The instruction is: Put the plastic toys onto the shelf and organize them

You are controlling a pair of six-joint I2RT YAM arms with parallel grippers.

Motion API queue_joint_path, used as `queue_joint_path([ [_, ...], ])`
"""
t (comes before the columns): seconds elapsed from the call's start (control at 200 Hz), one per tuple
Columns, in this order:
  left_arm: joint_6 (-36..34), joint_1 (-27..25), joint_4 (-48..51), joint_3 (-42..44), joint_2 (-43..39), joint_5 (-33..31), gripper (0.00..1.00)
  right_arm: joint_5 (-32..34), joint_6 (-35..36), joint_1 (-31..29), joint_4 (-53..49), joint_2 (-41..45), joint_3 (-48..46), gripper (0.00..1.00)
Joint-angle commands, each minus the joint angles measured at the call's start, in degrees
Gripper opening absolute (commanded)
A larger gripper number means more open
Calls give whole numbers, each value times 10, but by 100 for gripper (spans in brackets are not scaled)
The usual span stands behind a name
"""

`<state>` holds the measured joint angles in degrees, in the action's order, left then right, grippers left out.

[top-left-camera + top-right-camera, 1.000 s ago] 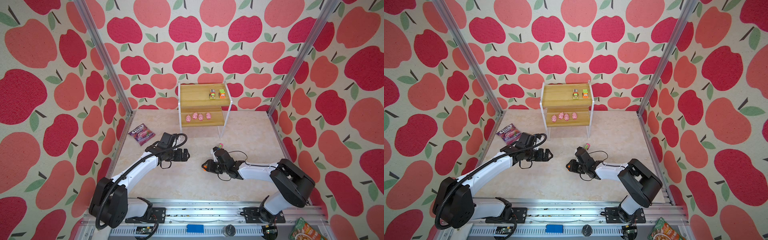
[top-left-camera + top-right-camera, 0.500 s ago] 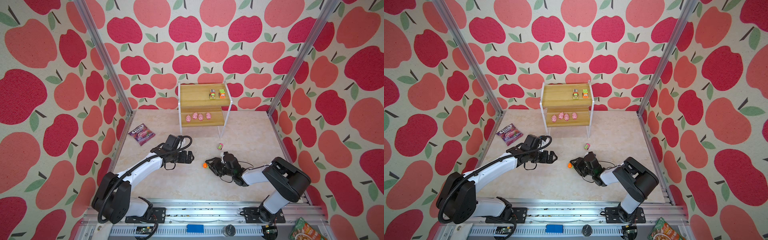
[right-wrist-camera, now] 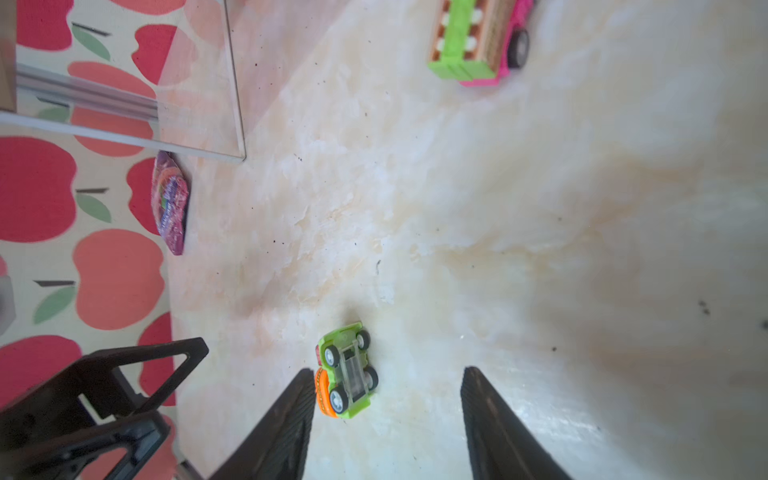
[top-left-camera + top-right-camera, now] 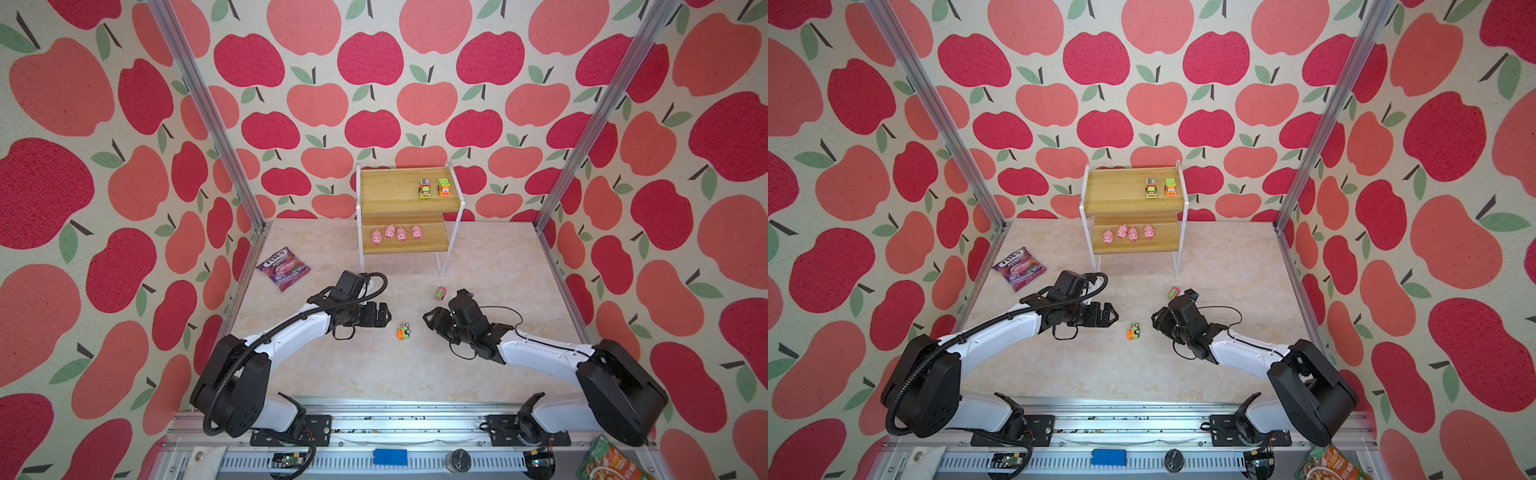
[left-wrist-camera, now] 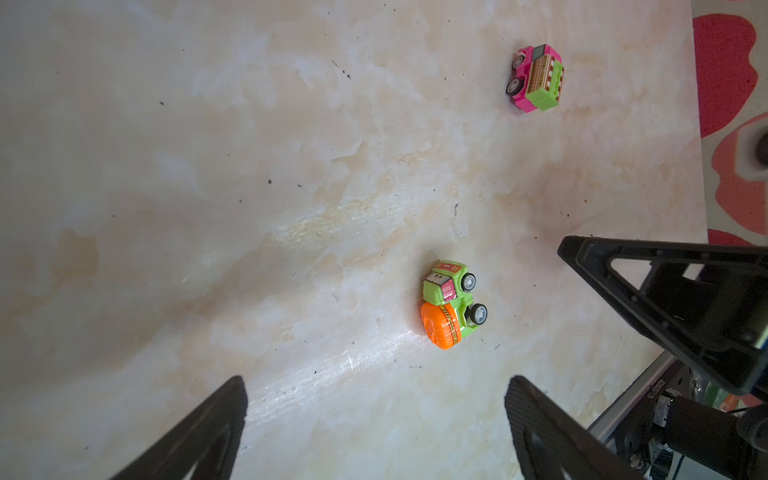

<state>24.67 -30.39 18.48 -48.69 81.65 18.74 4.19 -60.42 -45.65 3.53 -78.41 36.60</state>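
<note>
A green and orange toy car lies on its side on the floor between my two grippers. My left gripper is open and empty, a short way left of the car. My right gripper is open; the car lies a short way left of its fingertips, touching neither finger. A pink and green truck stands farther back. The shelf carries two vehicles on its top board and several pink pigs on its lower board.
A purple candy bag lies by the left wall. Apple-patterned walls with metal posts close in three sides. A metal rail runs along the front edge, with a snack packet at its right end.
My right gripper opened and let go of the green and orange car, which now lies on the floor, and drew back slightly. My left gripper moved a little right toward the car.
</note>
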Motion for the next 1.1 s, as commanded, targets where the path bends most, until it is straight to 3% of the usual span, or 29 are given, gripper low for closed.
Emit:
queue_joint_path([
  [0.0,37,-1,-14,11,0,9,99,77,188,-45,-197,-13,83,59],
  [0.2,76,24,-36,42,-24,22,99,181,238,-155,-295,-104,194,59],
  [0.41,100,70,-53,78,-71,34,99,235,238,-224,-358,-204,281,65],
  [0.76,95,89,-61,94,-98,49,99,250,227,-225,-387,-293,346,68],
  [1.096,86,89,-50,96,-116,48,99,215,220,-194,-314,-305,318,58],
])
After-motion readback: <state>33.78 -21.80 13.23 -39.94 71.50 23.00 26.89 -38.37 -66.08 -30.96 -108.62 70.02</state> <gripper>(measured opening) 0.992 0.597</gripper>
